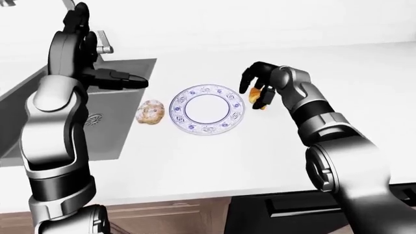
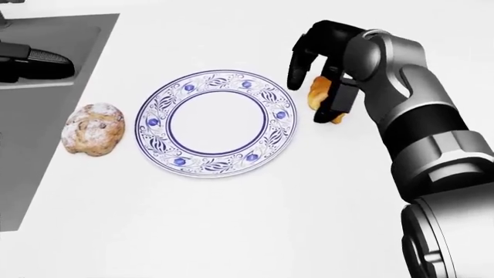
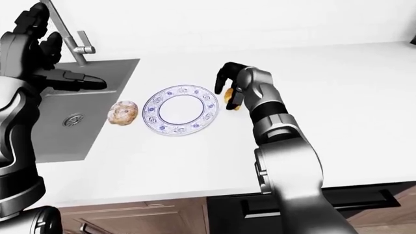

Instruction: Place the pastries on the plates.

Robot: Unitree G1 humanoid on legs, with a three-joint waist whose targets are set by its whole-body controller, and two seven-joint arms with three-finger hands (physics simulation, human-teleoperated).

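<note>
- White counter (image 1: 364,83), evenly lit, spreading on all sides beneath the right hand (image 2: 324,81).
- Grey sink (image 3: 58,126) sunk into it, well to that hand's left.
- Metal tap (image 3: 68,36) above the basin, against a plain white wall (image 3: 260,19).
- Wooden cabinet fronts (image 3: 130,214) below the counter edge, dark appliance (image 3: 364,202) beside them.

Silver arms, blk hands (image 2: 324,75)
</note>
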